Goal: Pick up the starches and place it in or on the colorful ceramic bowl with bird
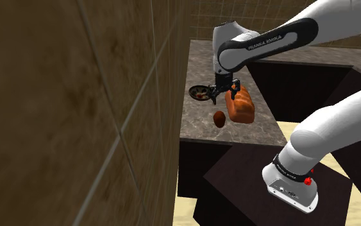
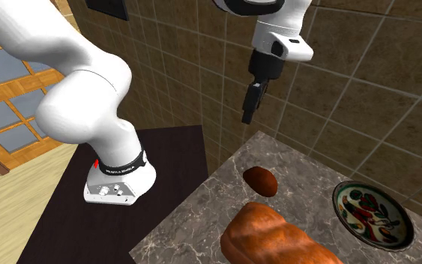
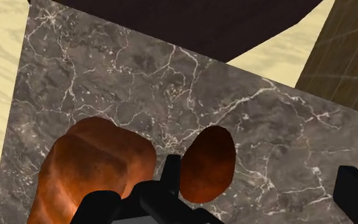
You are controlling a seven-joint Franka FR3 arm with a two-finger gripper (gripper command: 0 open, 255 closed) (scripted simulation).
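Brown tiled wall (image 1: pixel 57 96) runs along one side of the corner. The white arm (image 1: pixel 268 38) w/ dark joints rises from a dark box stand (image 2: pixel 179 157) and arches over to a grey marble counter (image 2: pixel 194 217) w/ white veins. Pale wood floor (image 2: pixel 22 202) lies beyond the stand.

On the counter the biggest item is an orange-brown bread loaf (image 2: pixel 276 236), lying flat. A shallow painted bowl (image 2: pixel 372 212), red & green pattern inside, sits nearer the wall, close to the loaf but apart from it, and it's empty.

The black gripper (image 2: pixel 248 112) hangs in the air above the counter, pointing down, nothing in it. In the wrist view its fingers stand spread wide.

Smallest: a reddish-brown oval lump (image 2: pixel 260 180), potato-like, resting on the marble just beside the loaf's end, on the side toward the stand, well apart from the bowl. In the wrist view it lies under the gap btw the fingers, closer to one of them, untouched.
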